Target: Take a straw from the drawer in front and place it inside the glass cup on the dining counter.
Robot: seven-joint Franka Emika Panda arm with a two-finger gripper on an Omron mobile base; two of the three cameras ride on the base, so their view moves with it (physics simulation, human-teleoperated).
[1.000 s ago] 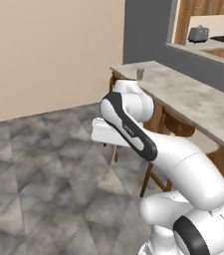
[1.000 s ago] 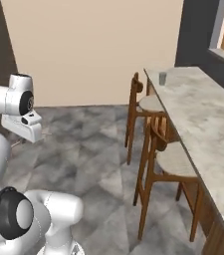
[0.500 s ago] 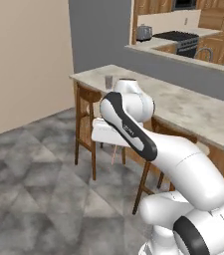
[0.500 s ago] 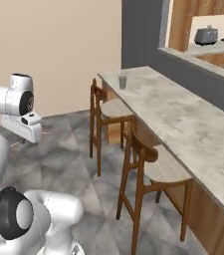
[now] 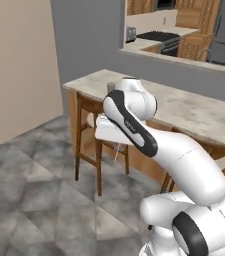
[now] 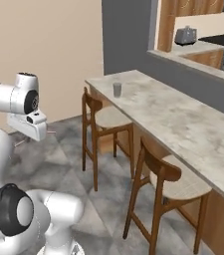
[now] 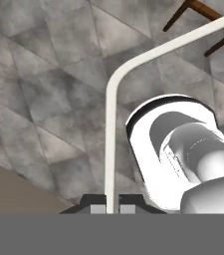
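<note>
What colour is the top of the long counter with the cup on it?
Beige-grey and marbled, like stone. The dining counter shows best in the right base view, glass cup near its end.

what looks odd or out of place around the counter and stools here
Nothing stands out. The small grey glass tumbler stands upright on the beige marbled stone counter, the wooden stools are upright, and the gripper holds the thin bent straw.

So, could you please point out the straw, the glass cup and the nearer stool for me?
straw (image 7: pixel 109 124): hand view, on its straight shaft below the bend.
glass cup (image 6: pixel 117 89): right base view, on its side wall.
nearer stool (image 6: pixel 185 182): right base view, on its seat.
</note>
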